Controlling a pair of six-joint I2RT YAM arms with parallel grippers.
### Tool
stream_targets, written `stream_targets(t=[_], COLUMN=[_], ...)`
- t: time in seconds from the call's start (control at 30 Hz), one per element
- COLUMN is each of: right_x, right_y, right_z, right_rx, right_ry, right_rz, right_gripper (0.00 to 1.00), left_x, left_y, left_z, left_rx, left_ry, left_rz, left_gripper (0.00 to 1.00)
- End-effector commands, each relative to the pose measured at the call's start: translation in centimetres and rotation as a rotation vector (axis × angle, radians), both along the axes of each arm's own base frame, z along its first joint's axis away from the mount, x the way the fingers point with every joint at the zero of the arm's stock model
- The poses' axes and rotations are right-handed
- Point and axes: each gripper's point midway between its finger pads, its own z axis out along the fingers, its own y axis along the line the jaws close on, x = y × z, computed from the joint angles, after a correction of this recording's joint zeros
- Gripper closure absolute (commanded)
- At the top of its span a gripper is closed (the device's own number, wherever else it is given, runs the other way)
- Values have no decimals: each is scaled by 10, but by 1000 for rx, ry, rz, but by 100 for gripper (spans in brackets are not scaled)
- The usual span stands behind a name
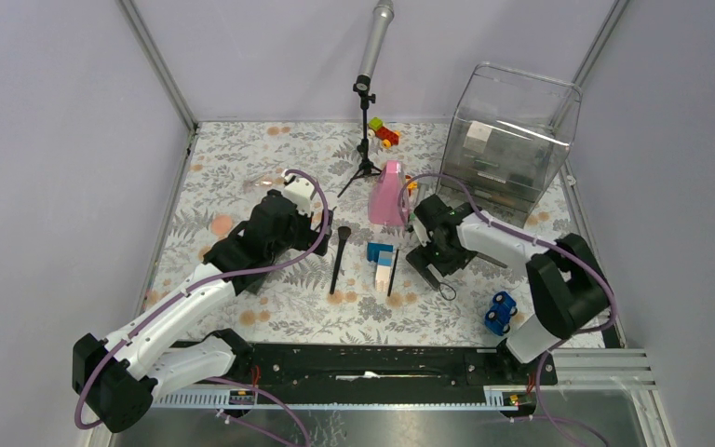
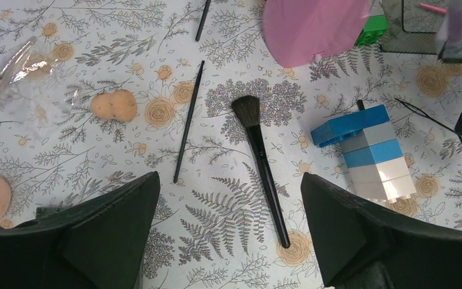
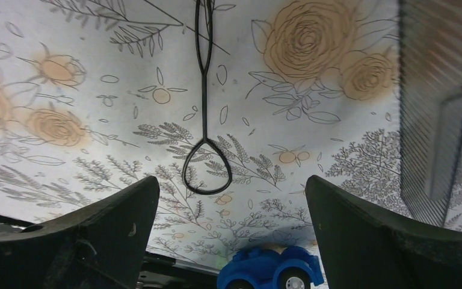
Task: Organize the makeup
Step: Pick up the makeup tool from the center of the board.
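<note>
A large black-handled brush (image 1: 339,259) lies on the flowered cloth between my arms; in the left wrist view the brush (image 2: 263,168) lies between my fingers and just ahead of them. My left gripper (image 1: 319,231) (image 2: 230,178) is open and empty above it. A thin black pencil (image 2: 187,123) and a peach sponge (image 2: 113,105) lie to the left. My right gripper (image 1: 430,264) (image 3: 231,180) is open and empty over a thin black wire loop (image 3: 205,162). A clear grey tray holds a pink pencil (image 2: 433,8).
A stack of blue and white blocks (image 1: 382,264) (image 2: 367,153) lies between the grippers. The pink cone (image 1: 389,194), a tripod stand (image 1: 365,140) and a clear drawer box (image 1: 512,130) stand behind. A blue toy car (image 1: 500,312) (image 3: 271,274) sits near the right arm.
</note>
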Motion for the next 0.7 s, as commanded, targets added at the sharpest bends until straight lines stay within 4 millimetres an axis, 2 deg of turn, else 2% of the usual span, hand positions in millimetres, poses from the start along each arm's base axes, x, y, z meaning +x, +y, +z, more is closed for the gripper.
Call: stream_targets(t=[0.0,0.13,0.27,0.4,0.6,0.67], right_x=[-8,-13,-15,-19,-22,-25], right_y=[-4,3,12,11,9,9], right_z=[-7,-16,-23,-31,-40,-44], right_rx=[-42,1,41,38,11,4], right_ry=[90,126,138,156,189,214], right_rz=[123,161,164,161,164,168], right_gripper=[2,4,19,32,33,40], left_x=[5,5,5,5,6,6], left_y=[2,2,2,2,2,2], left_z=[7,7,6,6,5,5], left_rx=[-12,-12,-9,-8,-6,-6], left_ry=[-31,-30,-28,-27,-26,-26], left_rz=[22,20,23,24,23,23], left_gripper=[1,1,1,1,1,1])
